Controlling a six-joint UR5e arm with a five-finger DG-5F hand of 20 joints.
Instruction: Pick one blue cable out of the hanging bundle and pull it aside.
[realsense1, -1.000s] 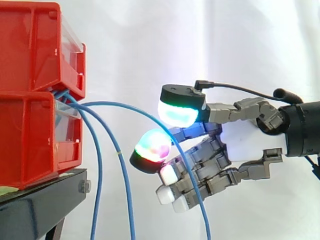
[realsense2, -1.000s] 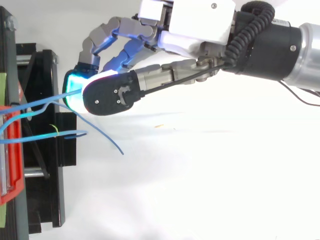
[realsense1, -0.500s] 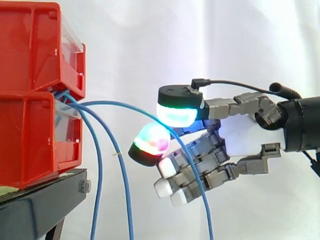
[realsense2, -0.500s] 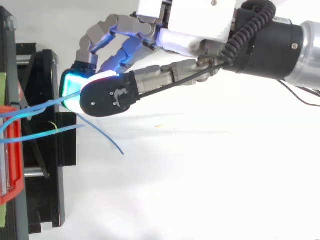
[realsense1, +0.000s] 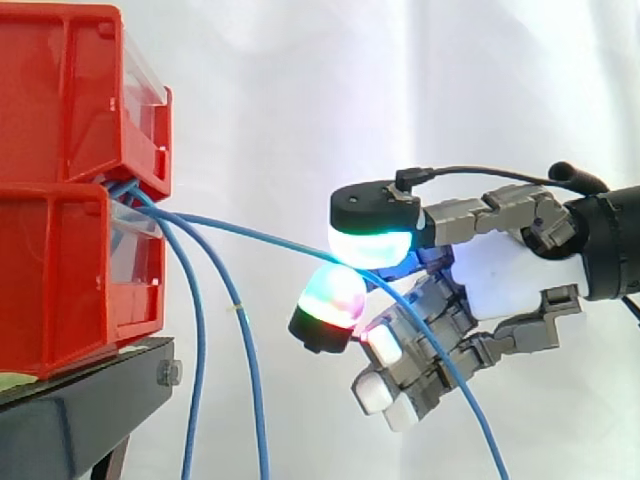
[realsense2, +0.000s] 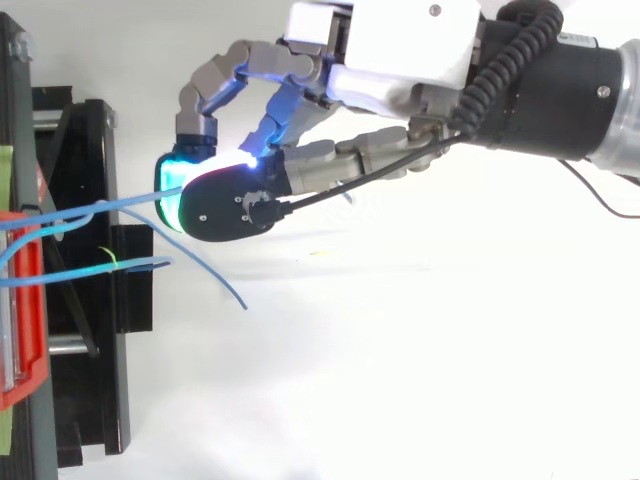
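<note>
Behind everything you have the plain white curtain (realsense1: 300, 80). At the left edge of the side view stand the two stacked red plastic bins (realsense1: 60, 260), resting on the black metal stand (realsense1: 70, 420).

The robot's hand (realsense1: 500, 285) reaches in from the right, level with the gap between the bins and well apart from them. From above you see it (realsense2: 400, 45) stretched toward the stand, its fingers curled forward.

It is closed in a pinch. The upper pad, glowing green and white (realsense1: 372, 245), sits just above a lower pad glowing red and green, and the thin blue cable (realsense1: 240, 231) passes between the two. That cable leaves the gap between the bins, runs in a nearly straight, slightly descending line to the pads, then drops away down and right past the lower fingers, which are bent and hold nothing. In the top view you can follow it (realsense2: 120, 204) from the bin front to the cyan-lit fingertip.

The two other blue cables (realsense1: 200, 340) hang loose from the same gap, close beside the stand and clear of the hand.
</note>
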